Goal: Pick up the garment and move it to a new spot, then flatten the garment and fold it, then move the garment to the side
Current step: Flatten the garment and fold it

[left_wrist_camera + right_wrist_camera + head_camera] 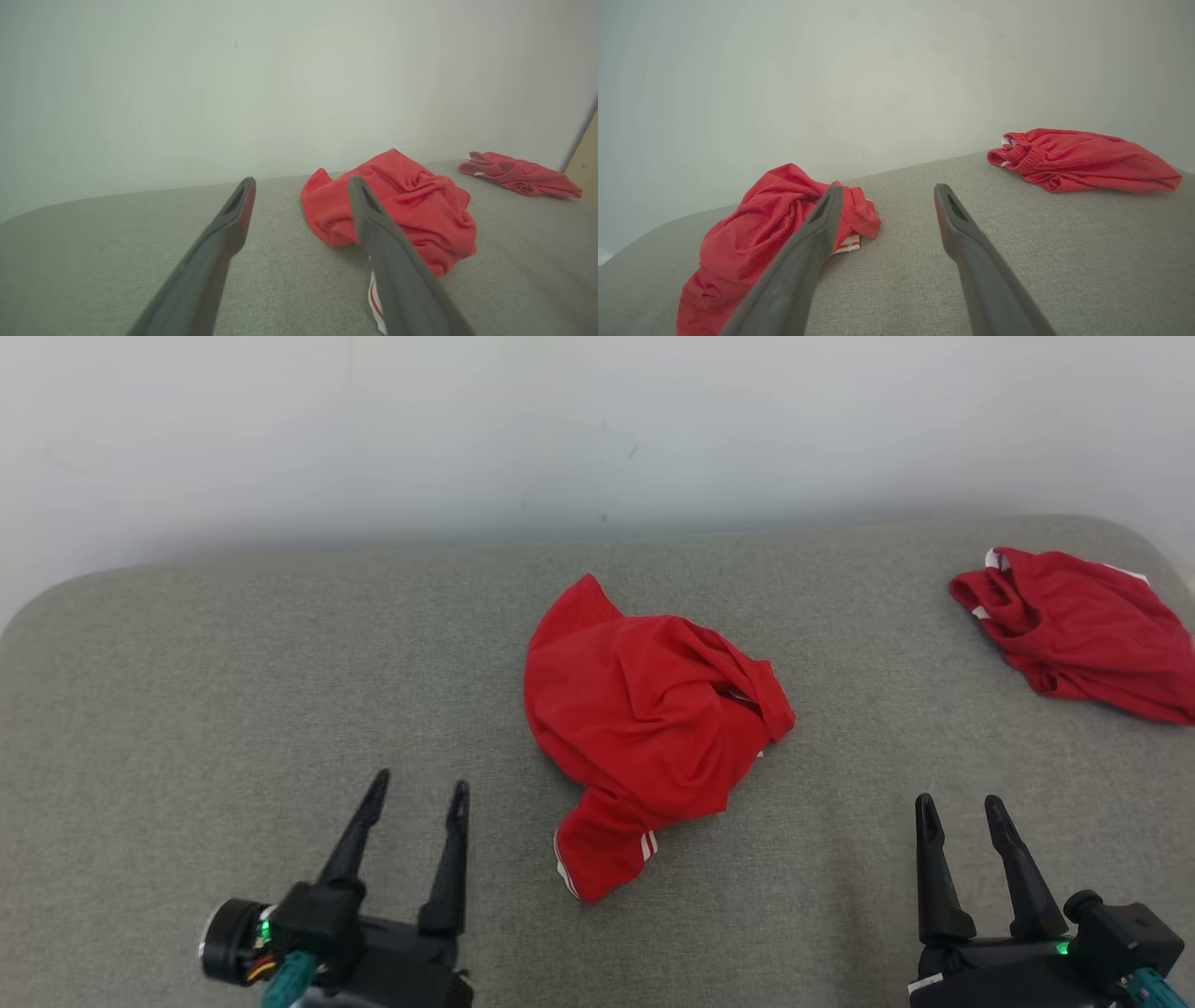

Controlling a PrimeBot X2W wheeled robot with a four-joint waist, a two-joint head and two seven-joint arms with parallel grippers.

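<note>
The left tool and the right tool both hover well above the near part of the counter. Their fingers are spread wide, point away from the robot and hold nothing. The garment, a crumpled red shirt, lies between them and a little farther out, near the middle of the counter and touching neither tool. Its striped sleeve trails toward the near edge, closer to the left tool.

By my reading the first step, the pick-up, has not yet begun. The next move calls for one tool, or both, to reach forward and inward, come down on a raised fold and close on the cloth alone. The sleeve or the bunched neck edge look like the easiest holds. The heap is soft and will likely sag and unroll when lifted.

A wide bare stretch of counter lies to the left of the garment, enough for spreading it flat. To the right a second red garment sits well apart by the far right corner, narrowing that side. The wall rises just behind the counter's far edge, so reaches beyond the heap have little room.
</note>
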